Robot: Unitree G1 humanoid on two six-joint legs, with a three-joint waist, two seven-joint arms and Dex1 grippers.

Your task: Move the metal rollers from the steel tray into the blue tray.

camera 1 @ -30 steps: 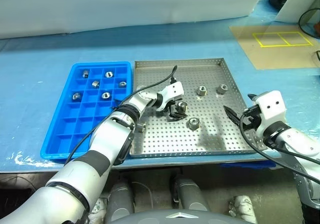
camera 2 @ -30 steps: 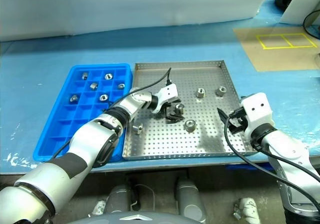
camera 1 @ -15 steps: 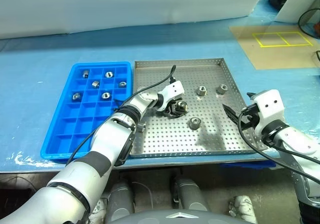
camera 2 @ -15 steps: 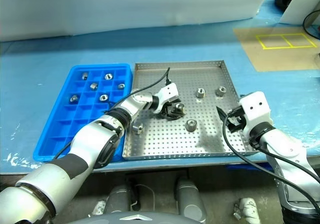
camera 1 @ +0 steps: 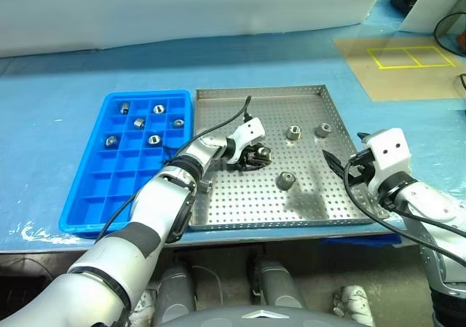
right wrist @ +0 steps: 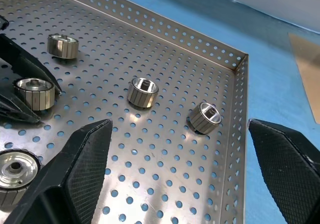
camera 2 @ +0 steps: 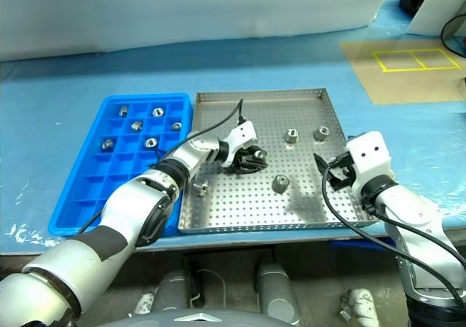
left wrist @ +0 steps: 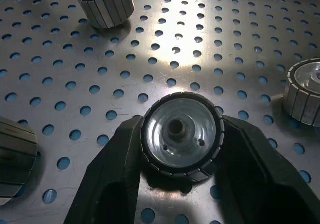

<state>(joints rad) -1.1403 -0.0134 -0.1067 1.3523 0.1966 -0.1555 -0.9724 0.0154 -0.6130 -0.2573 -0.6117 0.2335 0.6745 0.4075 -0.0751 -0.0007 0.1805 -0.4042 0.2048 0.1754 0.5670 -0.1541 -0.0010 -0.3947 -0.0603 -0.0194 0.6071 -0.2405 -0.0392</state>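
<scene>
**Left pincer closed around a roller on the steel tray**

Blue sheeting covered the table (camera 1: 44, 123), and on it the steel tray (camera 1: 306, 91) lay just beside the blue tray (camera 1: 80, 196), their long rims side by side. The left gripper (left wrist: 181, 184) had its two black fingers (left wrist: 120, 179) pressed against the ribbed sides of one roller (left wrist: 182, 136) near the middle of the steel tray, the roller standing on the perforated floor. The right gripper (right wrist: 175, 184) hung wide apart over the right rim, holding nothing.

Four more metal rollers (camera 1: 294, 132) sat loose on the steel tray, with another (camera 1: 204, 186) by its left rim, and six rollers (camera 1: 159, 109) sat in square cells at the far end of the blue tray.

Each roller was a short, shiny grey cylinder, grooved round its side, with a polished face and a hollow centre. The steel floor was hard, bright and drilled with small round holes; the blue tray looked like matte moulded plastic.

The risk, as I judged it: smooth metal between narrow pads could slip or pivot on the lift, and the roller might drop, bounce off the steel or roll away
</scene>
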